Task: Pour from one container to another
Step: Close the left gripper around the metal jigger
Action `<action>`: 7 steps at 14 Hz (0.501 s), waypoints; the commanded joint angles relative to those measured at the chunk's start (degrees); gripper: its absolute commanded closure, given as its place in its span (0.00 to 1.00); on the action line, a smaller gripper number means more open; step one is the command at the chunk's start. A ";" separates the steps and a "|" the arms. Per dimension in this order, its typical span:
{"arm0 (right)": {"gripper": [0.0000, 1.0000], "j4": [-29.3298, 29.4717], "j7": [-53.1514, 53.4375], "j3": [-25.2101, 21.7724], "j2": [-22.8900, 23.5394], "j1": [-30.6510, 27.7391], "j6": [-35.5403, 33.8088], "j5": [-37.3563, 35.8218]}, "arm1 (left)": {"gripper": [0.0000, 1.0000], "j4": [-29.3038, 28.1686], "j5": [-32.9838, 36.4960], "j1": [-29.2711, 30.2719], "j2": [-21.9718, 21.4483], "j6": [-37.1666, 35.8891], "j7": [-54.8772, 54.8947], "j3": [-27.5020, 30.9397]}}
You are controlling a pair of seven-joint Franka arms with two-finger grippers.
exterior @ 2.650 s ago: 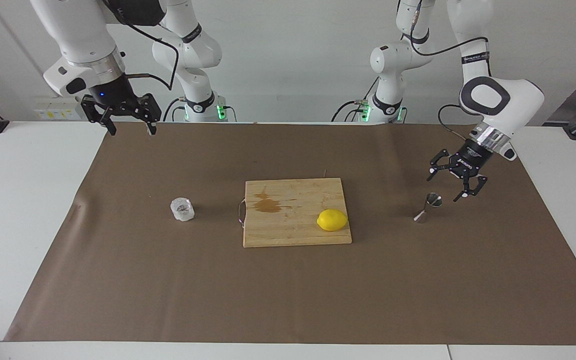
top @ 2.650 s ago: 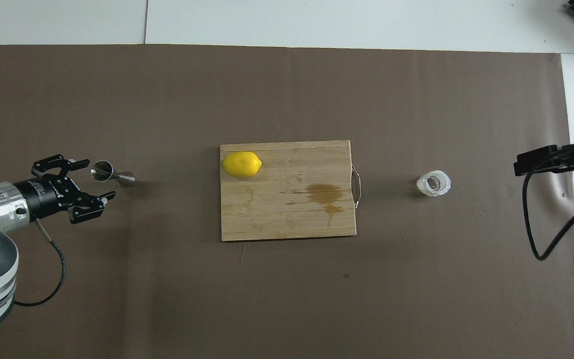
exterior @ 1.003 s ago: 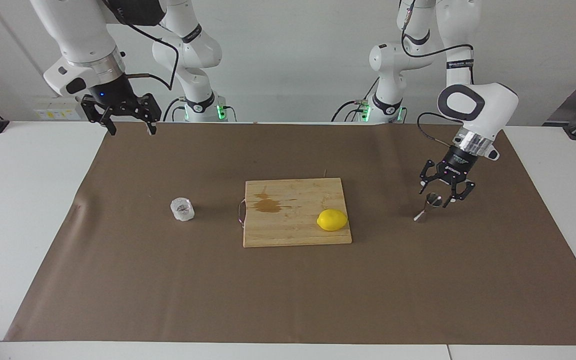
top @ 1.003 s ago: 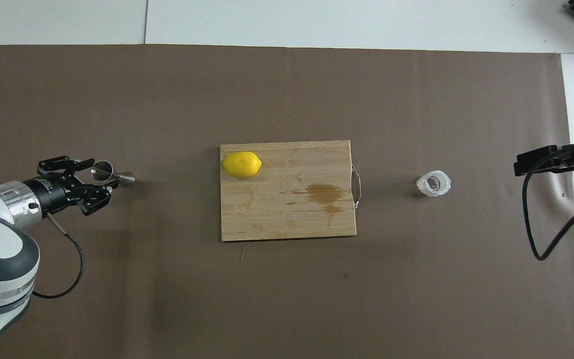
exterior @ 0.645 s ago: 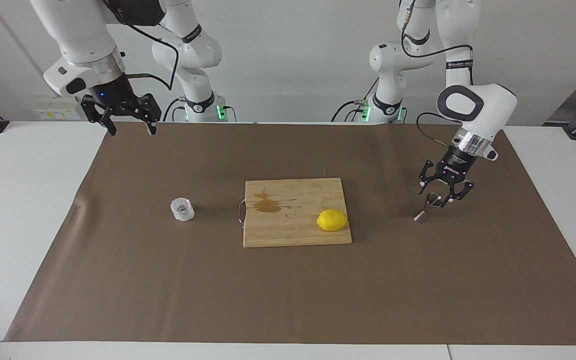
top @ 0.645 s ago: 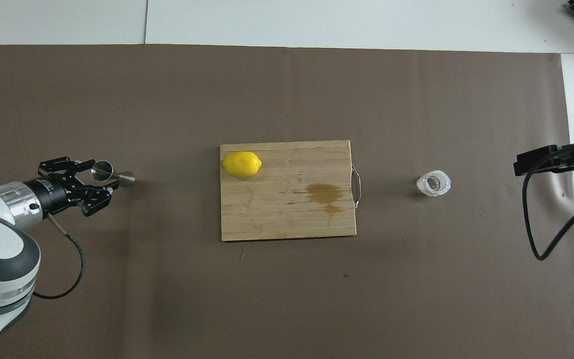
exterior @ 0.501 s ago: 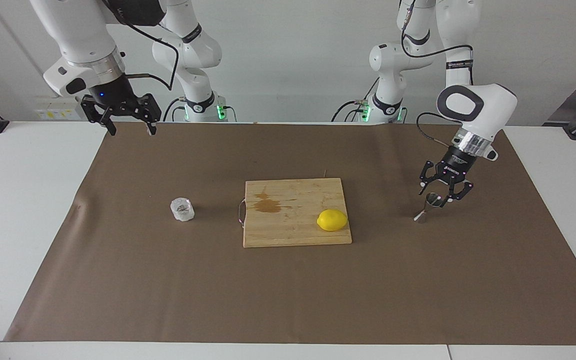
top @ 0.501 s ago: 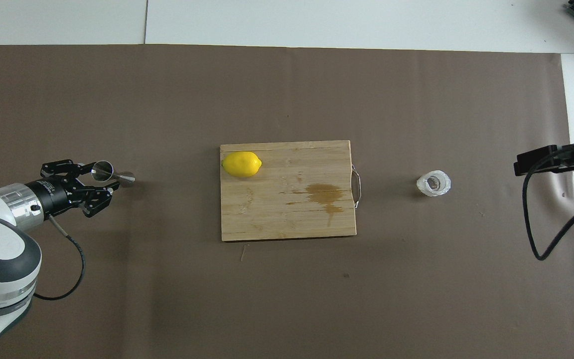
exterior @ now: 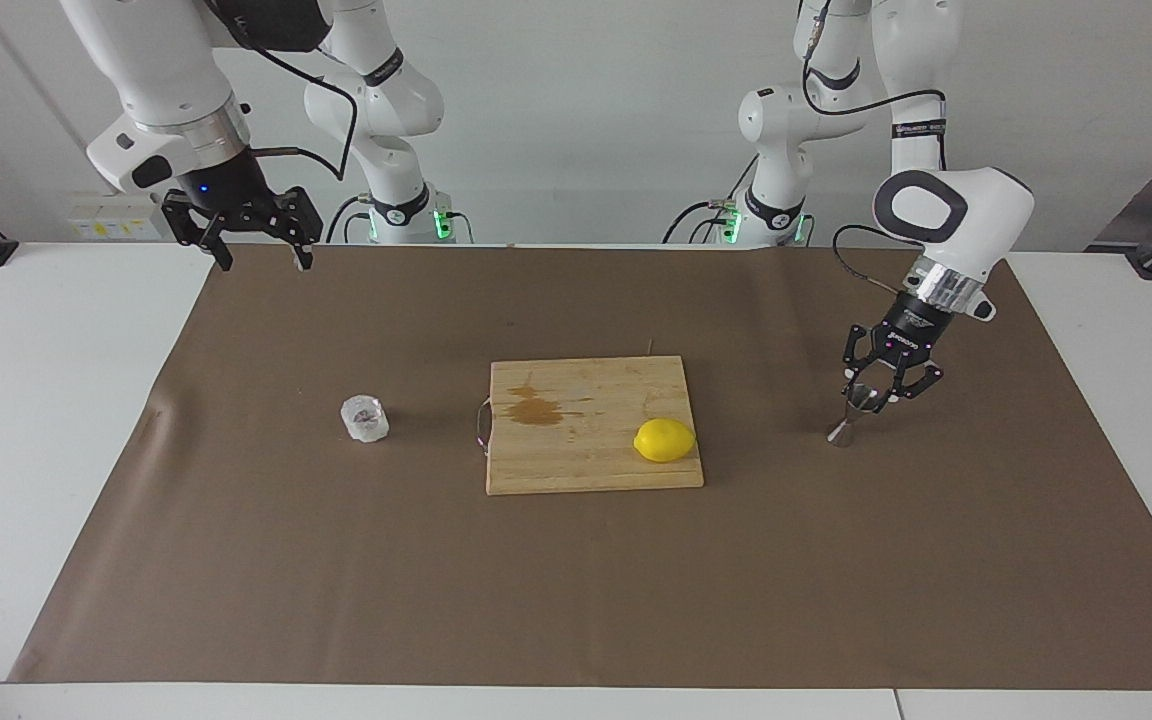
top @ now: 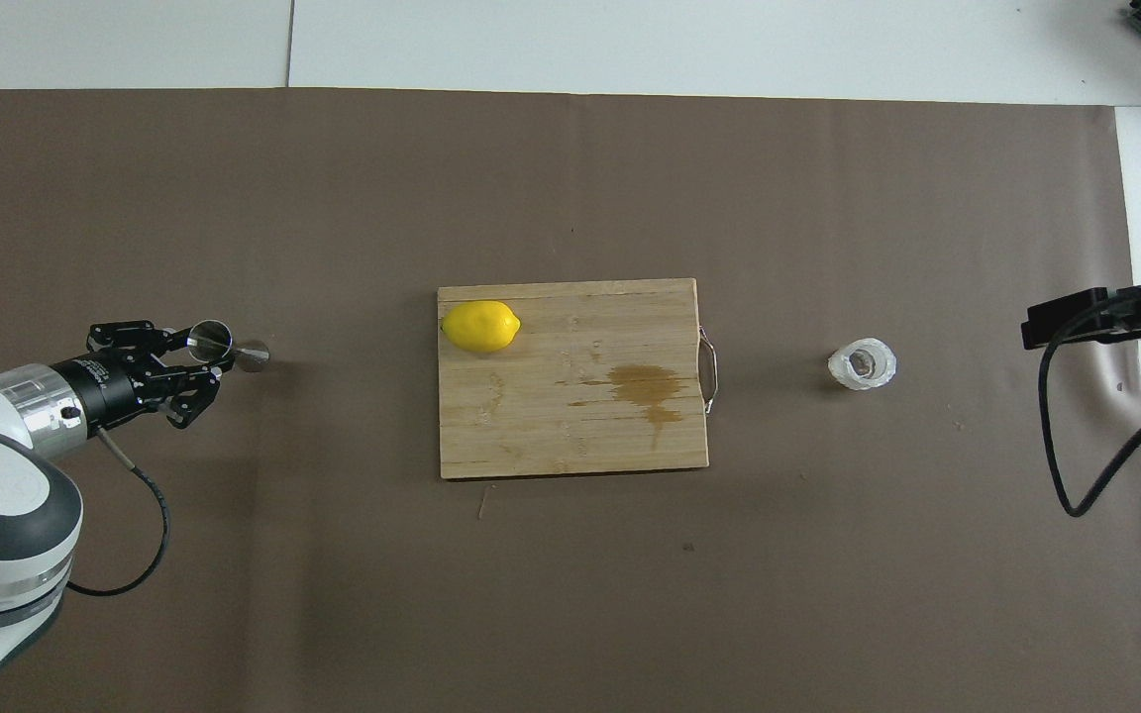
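Note:
The steel jigger (exterior: 842,432) stands on the brown mat toward the left arm's end of the table; it also shows in the overhead view (top: 254,355). My left gripper (exterior: 872,392) is down at the jigger's upper cone with its fingers closed in around it, as the overhead view (top: 202,352) also shows. The clear glass cup (exterior: 365,419) stands on the mat toward the right arm's end, also in the overhead view (top: 862,364). My right gripper (exterior: 254,243) waits open and empty, raised over the mat's end on the right arm's side.
A wooden cutting board (exterior: 576,465) lies mid-table between cup and jigger, with a brown stain (exterior: 536,408) and a lemon (exterior: 664,440) on it. The lemon sits at the board's end toward the jigger (top: 479,327).
My left gripper came down onto the jigger and its fingers narrowed from wide open to closed around the upper cone. The jigger shifted slightly. The right arm has not moved.

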 commanded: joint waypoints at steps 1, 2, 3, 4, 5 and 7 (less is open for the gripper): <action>0.00 -0.72 -1.28 0.28 -0.97 -0.67 -0.27 0.32 | 1.00 0.59 -0.80 -0.13 -0.34 -1.66 0.06 0.47; 0.00 -0.72 -1.37 0.28 -0.97 -0.67 -0.27 0.32 | 1.00 1.20 -0.80 0.05 -0.34 -3.15 0.14 0.47; 0.00 -0.72 -1.37 0.28 -0.97 -0.67 -0.27 0.32 | 1.00 1.99 -0.80 0.40 -0.34 -5.17 0.23 0.55; 0.00 -0.64 -1.37 0.36 -0.97 -0.67 -0.27 0.32 | 1.00 2.87 -0.80 1.27 -0.25 -6.84 0.23 0.55; 0.00 -0.64 -1.37 0.28 -0.97 -0.76 -0.27 0.32 | 1.00 4.19 -0.80 1.54 -0.25 -8.86 0.23 0.55; 0.00 -0.64 -1.28 0.28 -0.97 -0.67 -0.27 0.32 | 1.00 7.00 -0.45 1.11 -0.34 -11.50 0.06 0.55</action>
